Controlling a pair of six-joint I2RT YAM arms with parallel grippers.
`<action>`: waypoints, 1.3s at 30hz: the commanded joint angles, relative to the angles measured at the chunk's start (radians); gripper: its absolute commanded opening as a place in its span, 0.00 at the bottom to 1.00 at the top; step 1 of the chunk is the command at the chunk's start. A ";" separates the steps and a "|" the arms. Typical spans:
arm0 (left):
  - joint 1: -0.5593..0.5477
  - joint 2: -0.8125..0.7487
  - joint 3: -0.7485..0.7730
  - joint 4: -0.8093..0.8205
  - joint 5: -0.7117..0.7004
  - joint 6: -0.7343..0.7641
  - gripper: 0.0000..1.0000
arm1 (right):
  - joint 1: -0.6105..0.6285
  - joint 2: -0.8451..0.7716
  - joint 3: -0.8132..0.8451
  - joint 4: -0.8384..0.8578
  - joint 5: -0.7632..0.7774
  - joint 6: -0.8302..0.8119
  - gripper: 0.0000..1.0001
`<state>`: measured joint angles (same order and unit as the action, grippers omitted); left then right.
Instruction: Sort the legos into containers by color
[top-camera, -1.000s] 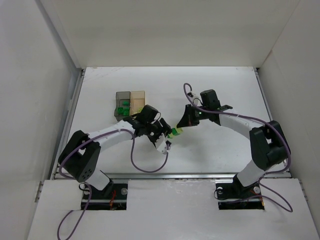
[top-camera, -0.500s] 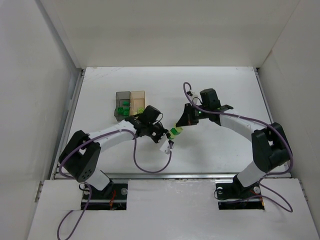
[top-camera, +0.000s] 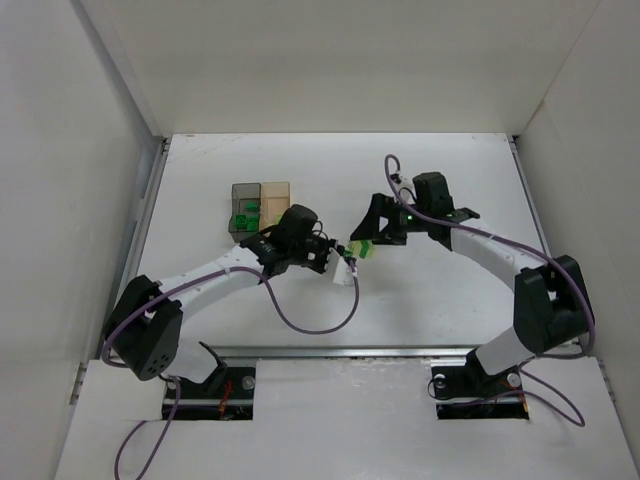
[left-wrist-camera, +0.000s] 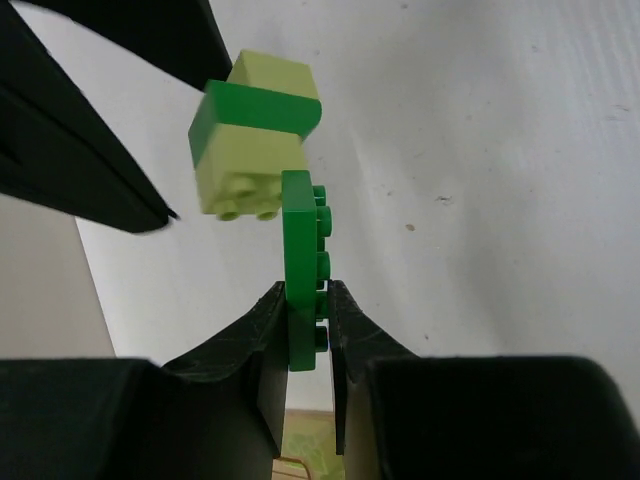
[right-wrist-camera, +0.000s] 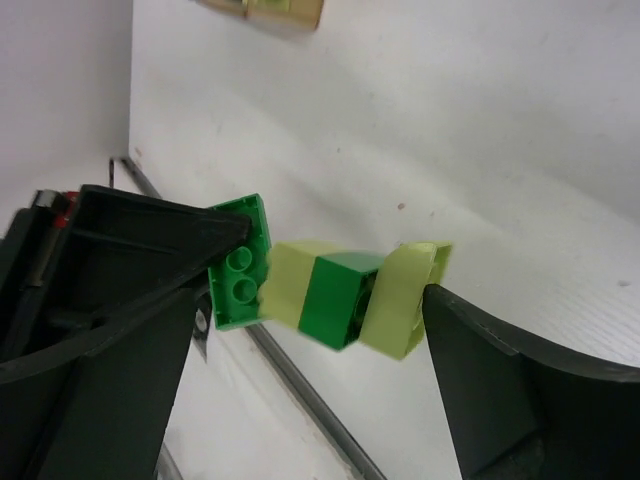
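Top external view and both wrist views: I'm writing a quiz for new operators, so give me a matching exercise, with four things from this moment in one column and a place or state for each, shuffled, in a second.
Things
1. left gripper
2. right gripper
3. smoky grey translucent box
4. amber-orange translucent box

Place or state
A. open, jaws on either side of the pale and dark green brick stack
B. holds loose dark green bricks
C. right-hand half of the joined pair in the top view
D. shut on the dark green flat plate

Pairs: 1-D, 2-A, 3-B, 4-C
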<state>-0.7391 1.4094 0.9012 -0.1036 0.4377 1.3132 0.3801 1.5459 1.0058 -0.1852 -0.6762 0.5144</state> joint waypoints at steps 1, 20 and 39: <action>-0.005 -0.027 -0.021 0.070 -0.054 -0.129 0.00 | -0.020 -0.072 0.028 0.021 0.067 0.049 1.00; 0.374 0.080 0.226 -0.044 -0.226 -1.087 0.00 | -0.020 -0.127 -0.049 -0.025 0.207 0.039 0.96; 0.695 0.359 0.387 -0.147 -0.240 -1.180 0.00 | 0.045 -0.041 0.109 -0.328 0.584 -0.017 0.96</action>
<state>-0.0456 1.8027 1.2480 -0.2413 0.1665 0.1360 0.3962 1.4841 1.0595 -0.4263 -0.2108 0.5274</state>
